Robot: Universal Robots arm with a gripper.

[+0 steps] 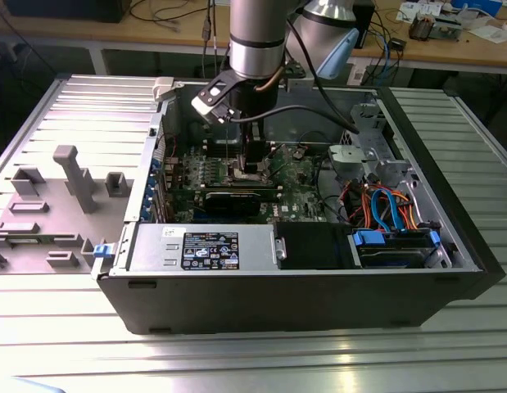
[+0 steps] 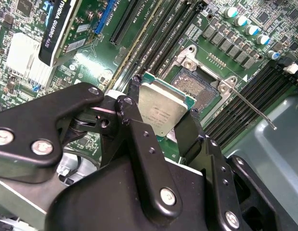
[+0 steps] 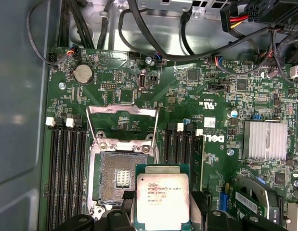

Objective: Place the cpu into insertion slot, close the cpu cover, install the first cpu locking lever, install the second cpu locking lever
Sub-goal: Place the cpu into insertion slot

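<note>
1. Step in hand: the first one, placing the cpu into the insertion slot. The chip is not yet seated, and the socket's dark contact field lies bare.
2. Gripper: closed on the cpu. In the second wrist view its two black fingers pinch opposite edges of the chip, which sits silvery face up between them. They are parted only by the chip's width and touch nothing else that I can see.
3. Cpu position: in the first wrist view the cpu overlaps one corner of the insertion slot. It is offset toward the nearer bank of memory slots. It appears to be held above the motherboard, not resting on it.
4. Cpu cover: swung open and standing up off the socket's far edge, so the opening is free. One thin locking lever juts out beside the socket, unlatched.
5. Exterior view: the gripper is low inside the open case, over the middle of the board.
6. Judgement: finishing this step calls for a sideways correction until the chip is square over the socket rim. After that comes a flat, gentle descent, because a tilted entry risks the contacts.
</note>
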